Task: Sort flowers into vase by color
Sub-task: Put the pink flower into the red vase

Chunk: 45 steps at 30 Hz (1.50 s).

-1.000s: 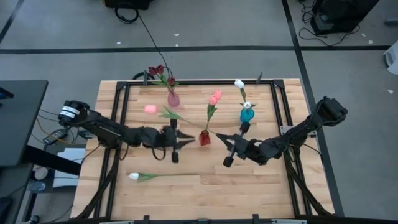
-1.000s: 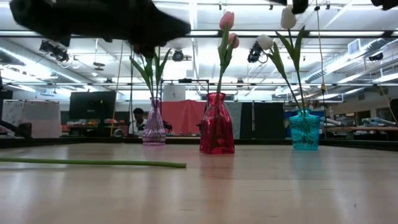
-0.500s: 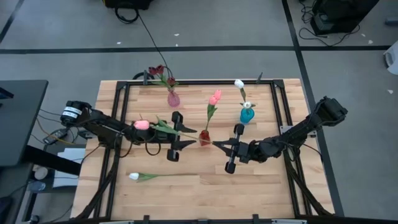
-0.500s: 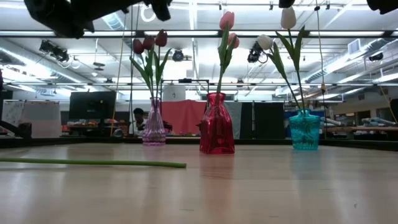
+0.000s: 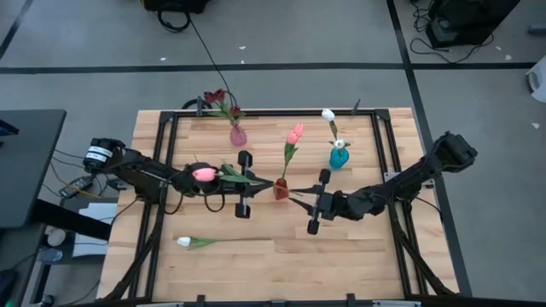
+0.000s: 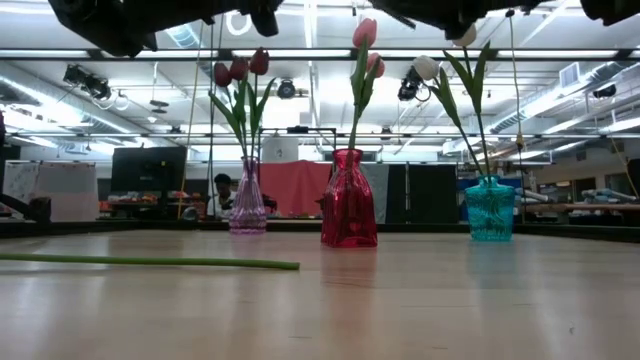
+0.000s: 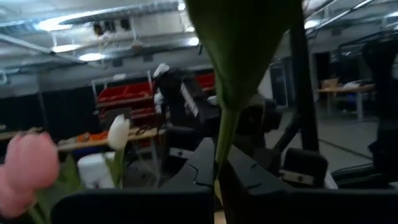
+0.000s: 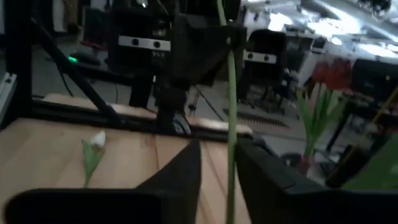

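A pink tulip (image 5: 203,173) hangs level above the table. Its thin green stem (image 5: 286,193) runs toward the right, between my two grippers. My left gripper (image 5: 270,182) points right and is shut on the stem. My right gripper (image 5: 295,198) points left and is open, and the stem (image 8: 231,112) stands between its fingers; whether it touches one I cannot tell. Just beyond them stands a red vase (image 5: 281,189) holding two pink tulips (image 5: 296,132). A white tulip (image 5: 183,242) lies flat on the table, near left. My left gripper pinches the pink tulip's stem (image 7: 219,167) between its two fingers, just below a broad green leaf (image 7: 239,50). The fingers come level from the table's left and lie along the stem. The flower is lifted clear of the table, its head back over my left arm.
A purple vase (image 5: 238,135) with maroon tulips (image 5: 215,96) stands at the far left. A teal vase (image 5: 339,158) with white tulips (image 5: 328,113) stands at the far right. A black frame (image 5: 256,112) rims the table. Bare wood lies along the near edge.
The pink tulip's head has swung from beside the purple vase toward the near edge, and is now over my left arm. My left gripper has risen and tipped upward, leaving the low view's middle. My right gripper has turned slightly toward it.
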Each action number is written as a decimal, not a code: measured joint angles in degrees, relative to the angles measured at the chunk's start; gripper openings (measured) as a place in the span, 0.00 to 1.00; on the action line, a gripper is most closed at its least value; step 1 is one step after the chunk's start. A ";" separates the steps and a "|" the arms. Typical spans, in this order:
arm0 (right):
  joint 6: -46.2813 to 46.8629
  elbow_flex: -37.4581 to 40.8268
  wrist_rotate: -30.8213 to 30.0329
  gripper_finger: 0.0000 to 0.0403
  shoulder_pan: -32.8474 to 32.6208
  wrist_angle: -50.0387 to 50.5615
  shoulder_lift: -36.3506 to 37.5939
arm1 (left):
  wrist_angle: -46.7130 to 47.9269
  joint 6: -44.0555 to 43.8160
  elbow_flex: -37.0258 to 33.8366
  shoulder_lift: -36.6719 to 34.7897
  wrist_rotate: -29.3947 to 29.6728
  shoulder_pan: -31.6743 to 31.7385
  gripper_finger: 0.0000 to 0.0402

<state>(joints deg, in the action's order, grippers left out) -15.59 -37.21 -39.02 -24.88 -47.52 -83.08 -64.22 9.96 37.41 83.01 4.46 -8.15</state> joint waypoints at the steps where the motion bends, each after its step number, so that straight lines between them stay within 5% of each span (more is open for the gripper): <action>1: 0.99 0.00 -0.57 0.30 -0.03 1.38 0.47 | 0.89 -0.07 -0.02 -0.31 0.43 0.14 0.02; 9: 13.11 0.00 -2.76 0.52 -1.03 23.91 9.06 | 18.81 0.28 0.67 -10.13 6.45 0.62 0.01; 13: 18.37 0.28 -2.89 0.54 -0.67 31.23 11.04 | 32.51 -2.24 4.12 -13.06 7.67 2.03 0.01; 20: 18.90 2.58 -3.34 0.53 0.33 30.10 12.23 | 48.00 -3.09 10.54 -11.69 7.98 2.24 0.01; 45: 18.44 3.17 -3.35 0.53 0.72 29.08 13.02 | 48.22 -10.31 11.45 3.76 2.62 7.35 0.01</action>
<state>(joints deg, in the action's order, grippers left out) 2.85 -34.04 -42.37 -24.16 -18.44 -70.06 -16.00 -0.35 48.86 86.78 7.08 -0.79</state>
